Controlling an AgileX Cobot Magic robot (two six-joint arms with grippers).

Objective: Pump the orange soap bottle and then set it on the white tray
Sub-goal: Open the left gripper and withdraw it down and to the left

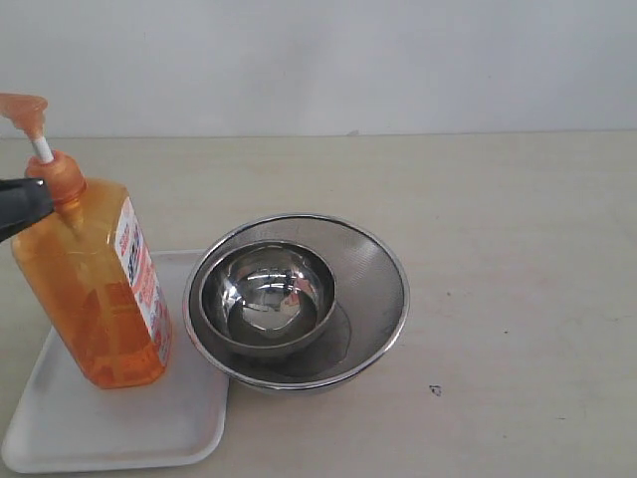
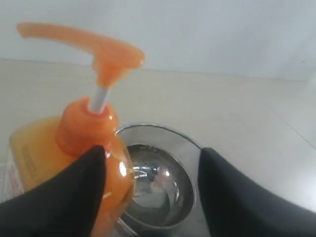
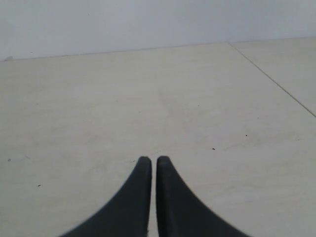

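The orange soap bottle (image 1: pixel 95 299) stands on the white tray (image 1: pixel 119 438) at the left, leaning slightly, its label facing the strainer and its pump head (image 1: pixel 25 108) raised on the white stem. In the left wrist view my left gripper (image 2: pixel 153 154) is about half open. One black finger (image 2: pixel 74 192) lies against the bottle's shoulder (image 2: pixel 84 129) just under the collar, and the other finger (image 2: pixel 237 192) is well clear of it. In the exterior view only a dark part of my left gripper (image 1: pixel 28 201) shows, at the frame edge by the bottle's neck. My right gripper (image 3: pixel 149 160) is shut on nothing above bare table.
A round steel mesh strainer (image 1: pixel 383 289) holding a steel bowl (image 1: pixel 267 299) sits right beside the tray, close to the bottle. The beige table (image 1: pixel 518 249) stretches to the right. A pale wall stands behind.
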